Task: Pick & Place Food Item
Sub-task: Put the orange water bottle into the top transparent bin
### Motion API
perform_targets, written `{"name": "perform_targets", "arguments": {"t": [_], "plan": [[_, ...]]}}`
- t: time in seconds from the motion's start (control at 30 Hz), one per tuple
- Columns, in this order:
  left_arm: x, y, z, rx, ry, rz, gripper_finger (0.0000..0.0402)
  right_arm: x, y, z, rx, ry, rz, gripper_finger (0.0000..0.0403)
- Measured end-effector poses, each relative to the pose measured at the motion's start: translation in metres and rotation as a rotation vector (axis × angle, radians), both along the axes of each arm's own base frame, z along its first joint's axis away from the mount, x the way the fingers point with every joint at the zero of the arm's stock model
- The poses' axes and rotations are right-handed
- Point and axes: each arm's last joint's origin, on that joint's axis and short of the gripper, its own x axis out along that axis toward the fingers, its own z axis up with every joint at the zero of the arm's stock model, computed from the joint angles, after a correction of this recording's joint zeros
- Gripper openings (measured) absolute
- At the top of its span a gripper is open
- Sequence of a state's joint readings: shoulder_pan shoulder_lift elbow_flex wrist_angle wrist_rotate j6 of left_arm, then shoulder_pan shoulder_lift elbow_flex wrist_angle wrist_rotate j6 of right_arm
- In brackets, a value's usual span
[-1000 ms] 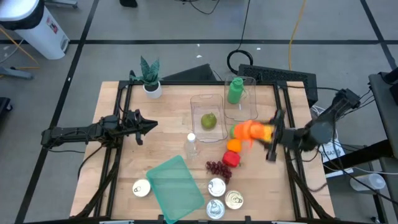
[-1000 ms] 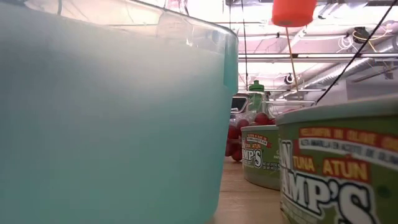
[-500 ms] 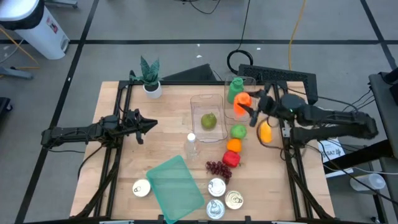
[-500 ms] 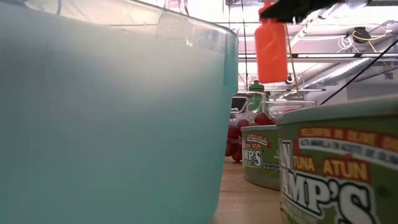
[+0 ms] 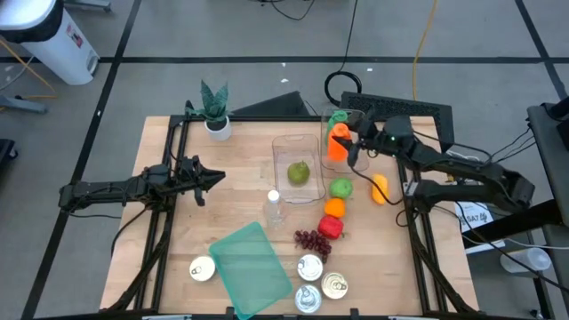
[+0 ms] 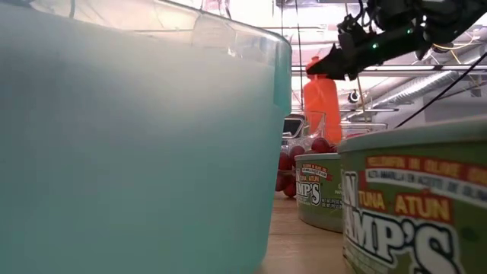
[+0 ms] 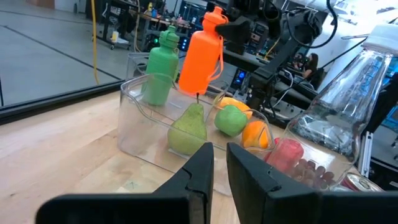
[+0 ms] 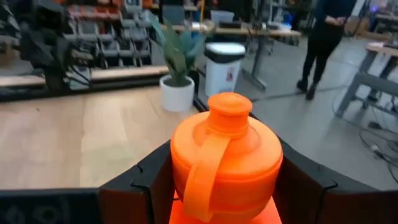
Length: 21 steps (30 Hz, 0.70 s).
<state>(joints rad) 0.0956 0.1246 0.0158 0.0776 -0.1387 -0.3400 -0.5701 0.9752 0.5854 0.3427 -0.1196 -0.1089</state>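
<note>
The right gripper (image 5: 348, 142) held the orange bottle (image 5: 338, 142) by its neck, above the clear container (image 5: 353, 118) beside the green bottle (image 5: 334, 121). It looked stiff, light plastic, perhaps slippery. The left gripper (image 5: 212, 180) hung closed, well apart.

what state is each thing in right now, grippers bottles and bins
right gripper: shut on the orange bottle, held in the air
orange bottle: upright, lifted, cap on
left gripper: shut, empty
green bottle: upright in a clear bin
pear: inside the other clear bin
clear bottle: upright, capped
</note>
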Motion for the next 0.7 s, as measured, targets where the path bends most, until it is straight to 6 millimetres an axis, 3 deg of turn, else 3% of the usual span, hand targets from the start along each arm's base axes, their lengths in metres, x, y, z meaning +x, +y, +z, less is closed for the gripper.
{"name": "perform_targets", "arguments": {"t": [0.4, 0.7], "plan": [[0.000, 0.001, 0.000, 0.032, 0.007, 0.017, 0.0051, -0.006, 0.002, -0.056, 0.027, -0.111, -0.076, 0.0199], [0.000, 0.002, 0.000, 0.050, 0.011, 0.055, 0.0051, 0.001, 0.001, -0.076, 0.021, -0.036, -0.057, 0.0199]]}}
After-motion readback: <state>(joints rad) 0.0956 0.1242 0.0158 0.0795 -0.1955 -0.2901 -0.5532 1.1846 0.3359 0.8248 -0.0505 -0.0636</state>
